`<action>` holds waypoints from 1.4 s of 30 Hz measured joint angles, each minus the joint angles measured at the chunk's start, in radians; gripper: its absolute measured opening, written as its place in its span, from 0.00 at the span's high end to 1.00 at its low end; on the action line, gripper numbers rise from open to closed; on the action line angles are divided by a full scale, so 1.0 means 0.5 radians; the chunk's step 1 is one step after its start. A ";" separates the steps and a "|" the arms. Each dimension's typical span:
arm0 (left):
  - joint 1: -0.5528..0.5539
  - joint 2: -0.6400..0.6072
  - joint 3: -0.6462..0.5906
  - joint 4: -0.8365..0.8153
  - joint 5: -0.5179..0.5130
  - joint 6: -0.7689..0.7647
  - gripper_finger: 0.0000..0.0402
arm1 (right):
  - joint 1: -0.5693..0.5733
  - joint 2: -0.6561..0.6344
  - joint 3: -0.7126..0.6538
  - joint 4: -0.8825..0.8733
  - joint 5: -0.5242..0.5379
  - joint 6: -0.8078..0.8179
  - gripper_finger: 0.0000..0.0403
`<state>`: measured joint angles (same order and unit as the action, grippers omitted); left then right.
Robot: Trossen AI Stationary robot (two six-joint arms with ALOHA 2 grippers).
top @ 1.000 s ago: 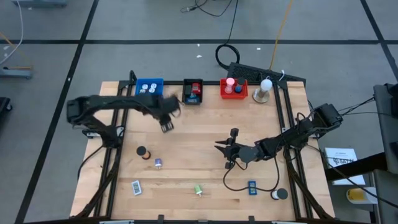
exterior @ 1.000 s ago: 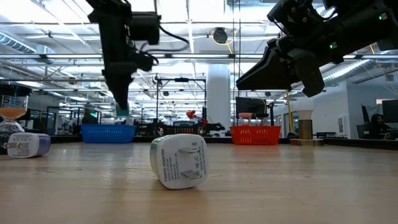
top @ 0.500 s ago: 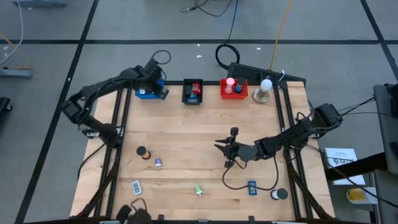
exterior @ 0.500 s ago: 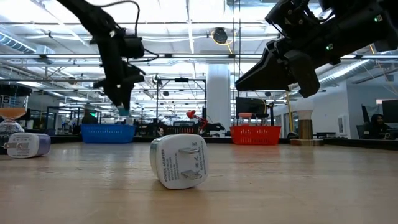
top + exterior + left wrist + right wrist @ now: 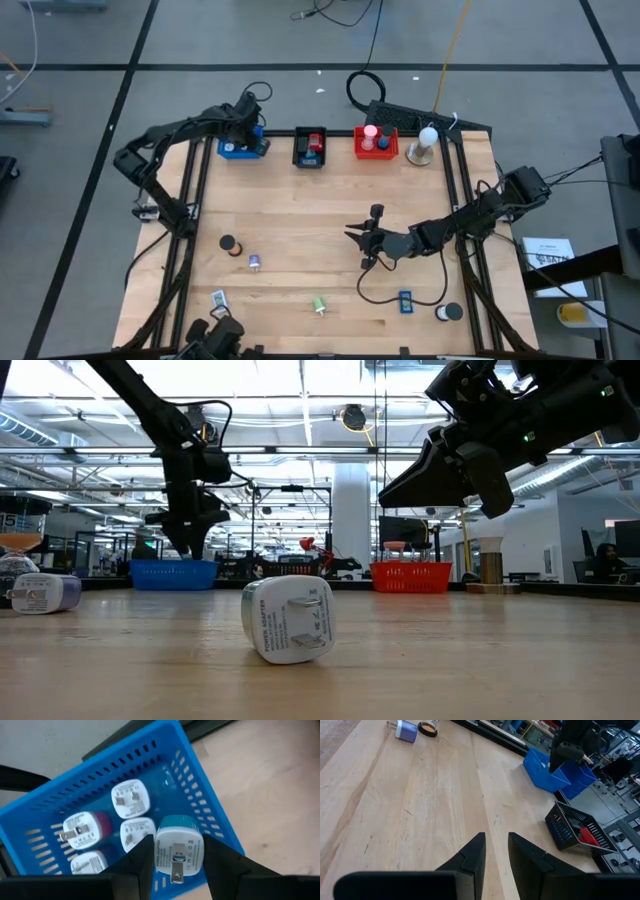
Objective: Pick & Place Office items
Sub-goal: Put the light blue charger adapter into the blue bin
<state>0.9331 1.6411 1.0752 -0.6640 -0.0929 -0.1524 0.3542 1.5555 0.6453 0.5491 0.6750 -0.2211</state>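
Note:
My left gripper [image 5: 246,128] hangs over the blue tray [image 5: 232,150] at the table's far left edge, shut on a white plug with a teal band [image 5: 179,847]. Four more white plugs [image 5: 131,799] lie in that tray. My right gripper [image 5: 353,240] hovers open above the table's middle right, holding nothing. Loose on the wood lie a black cylinder [image 5: 228,243], a purple plug [image 5: 253,262], a white-teal plug [image 5: 218,300], a green piece [image 5: 319,305], a blue rectangle [image 5: 405,301] and a black disc [image 5: 449,312]. My left gripper pinches the teal-banded plug by its two side faces [image 5: 161,851], one finger [image 5: 142,862] on each side. The fingers come from above, pointing down. The plug is lifted clear above the blue tray, its pronged face turned toward the wrist camera.
A black tray [image 5: 311,148] with a red item, a red tray [image 5: 376,142] with a pink item and a white ball-topped stand [image 5: 427,143] line the far edge. A black cable [image 5: 372,292] loops below the right gripper. A white plug [image 5: 288,618] lies near the low camera.
My left arm has swung from over the table's left middle toward the far edge and now hangs above the blue tray, carrying the teal-banded plug with it. It has also turned about. The right arm has kept still.

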 joint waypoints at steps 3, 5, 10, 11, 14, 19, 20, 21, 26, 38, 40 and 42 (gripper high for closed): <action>0.030 0.022 0.000 0.026 -0.022 -0.008 0.66 | 0.000 0.000 0.000 0.000 0.000 0.000 0.82; 0.045 0.042 0.000 0.043 -0.029 -0.016 0.66 | 0.000 0.000 0.000 0.000 0.000 0.000 0.82; 0.052 0.044 0.000 0.045 -0.029 -0.016 0.66 | 0.000 0.000 0.000 0.000 0.000 0.000 0.82; 0.055 0.044 0.000 0.029 -0.042 -0.016 0.66 | 0.000 0.000 0.000 0.000 -0.001 0.000 0.82; 0.074 0.044 0.000 -0.045 -0.108 -0.016 0.66 | 0.000 0.000 0.000 0.000 -0.001 0.000 0.82; 0.083 0.044 0.000 -0.074 -0.111 -0.018 0.66 | 0.000 0.000 0.000 0.000 -0.001 0.000 0.82; 0.082 0.044 0.000 -0.070 -0.093 -0.018 0.66 | 0.000 0.000 0.000 0.000 -0.001 0.000 0.82; 0.082 0.044 0.000 -0.060 -0.071 -0.018 0.66 | 0.000 0.000 0.000 0.000 -0.001 0.000 0.82; 0.082 0.044 0.000 -0.014 0.015 -0.041 0.66 | 0.000 0.000 0.000 0.000 -0.001 0.000 0.82; 0.081 0.044 0.000 -0.024 0.060 -0.105 0.66 | 0.000 0.000 0.000 0.000 -0.001 0.000 0.82; 0.080 0.044 0.000 -0.024 0.059 -0.105 0.66 | 0.000 0.000 0.000 0.000 -0.001 0.000 0.82; 0.080 0.044 0.000 -0.024 0.049 -0.105 0.66 | 0.000 0.000 0.000 0.000 -0.001 0.000 0.82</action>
<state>0.9733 1.6630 1.0752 -0.6758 -0.0682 -0.2050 0.3542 1.5555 0.6453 0.5491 0.6746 -0.2211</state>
